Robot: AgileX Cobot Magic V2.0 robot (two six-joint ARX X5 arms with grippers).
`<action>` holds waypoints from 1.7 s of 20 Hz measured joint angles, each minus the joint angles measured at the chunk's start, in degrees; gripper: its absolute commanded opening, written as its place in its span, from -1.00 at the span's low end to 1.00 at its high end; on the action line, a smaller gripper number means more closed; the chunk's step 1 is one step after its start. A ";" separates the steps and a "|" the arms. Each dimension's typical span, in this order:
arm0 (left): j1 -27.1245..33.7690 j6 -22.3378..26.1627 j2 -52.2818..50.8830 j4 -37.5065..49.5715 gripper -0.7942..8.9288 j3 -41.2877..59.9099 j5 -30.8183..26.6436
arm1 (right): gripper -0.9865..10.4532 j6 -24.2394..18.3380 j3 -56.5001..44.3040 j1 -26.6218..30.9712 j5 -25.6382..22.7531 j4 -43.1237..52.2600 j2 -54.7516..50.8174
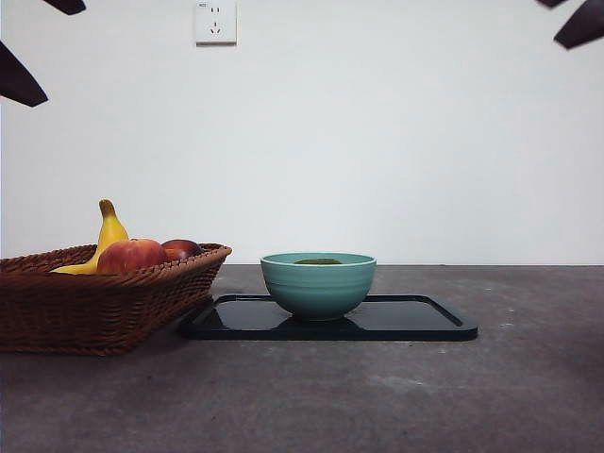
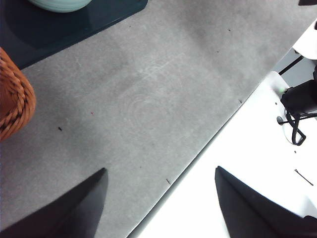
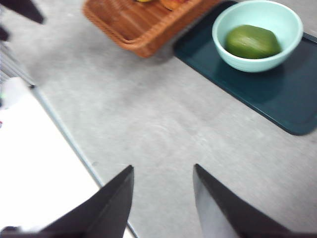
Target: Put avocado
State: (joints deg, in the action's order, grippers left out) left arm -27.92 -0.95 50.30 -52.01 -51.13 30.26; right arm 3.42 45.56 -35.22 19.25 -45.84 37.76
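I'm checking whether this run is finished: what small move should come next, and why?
Probably none beyond keeping both arms parked. The avocado already lies inside the teal bowl on the dark tray. The left gripper and right gripper are both open, empty, and well away from the bowl, so the placing looks done.

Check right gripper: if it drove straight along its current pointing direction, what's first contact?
Likely the bare table. The right gripper is open, holds nothing, and only grey tabletop shows ahead of its jaws. The tray, and the bowl holding the avocado, lie off to one side. Depth is unclear.
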 measured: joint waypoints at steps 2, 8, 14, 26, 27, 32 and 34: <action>0.00 0.00 0.00 0.00 -0.13 0.00 0.00 | -0.49 0.00 0.00 0.00 0.24 0.26 -0.50; 0.00 0.02 0.00 0.00 -0.61 0.00 0.00 | -0.75 0.02 0.00 0.00 0.31 0.26 -0.33; 0.00 0.02 0.00 0.00 -0.81 0.00 0.00 | -0.81 0.02 0.00 0.00 0.26 0.26 -0.33; 0.00 0.02 0.00 0.52 -0.81 0.00 0.00 | -0.81 0.02 0.00 0.00 0.26 0.26 -0.33; 0.00 0.02 -0.11 1.66 -0.81 0.00 -0.02 | -0.81 0.02 0.00 0.00 0.26 0.26 -0.33; 8.57 10.40 -10.88 19.34 -0.81 3.32 -3.63 | -0.81 0.02 0.00 0.00 0.26 0.28 -0.33; 15.43 12.11 -17.90 31.04 -0.81 7.67 -6.71 | -0.81 0.02 0.00 0.00 0.24 0.26 -0.33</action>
State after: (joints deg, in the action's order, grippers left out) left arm -12.49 11.16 32.40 -20.97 -43.46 23.55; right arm 3.44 45.56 -35.22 19.49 -45.58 37.43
